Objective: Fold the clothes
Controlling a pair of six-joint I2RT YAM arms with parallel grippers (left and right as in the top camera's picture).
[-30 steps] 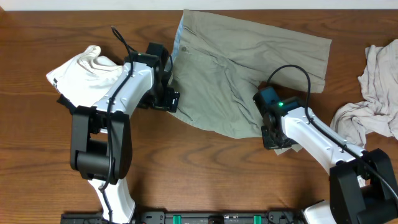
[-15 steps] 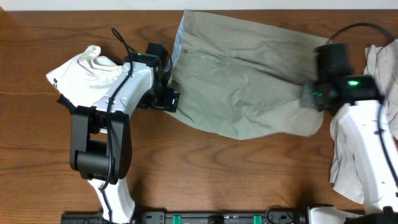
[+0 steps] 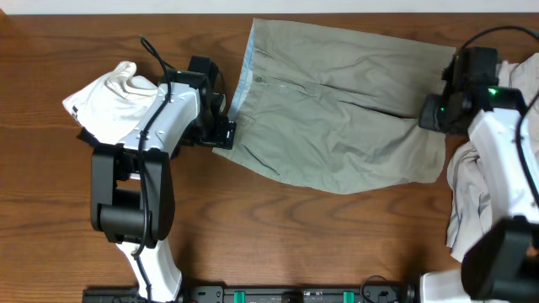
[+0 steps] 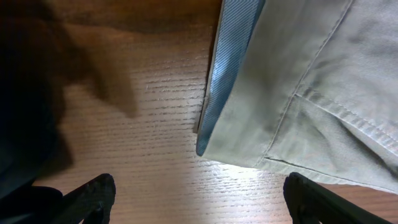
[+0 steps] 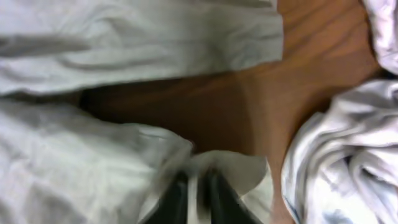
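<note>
Shorts: grey-green, spread flat at the far middle of the surface, with the waistband to the left (its pale blue lining shows along that edge).
Left fingers: spread wide and holding nothing, low over the wood just beside the waistband's near corner.
Right fingers: pinched together on a fold of the shorts at the right leg's hem.
White garment: bunched at the left.
Off-white garments: heaped at the right edge.
</note>
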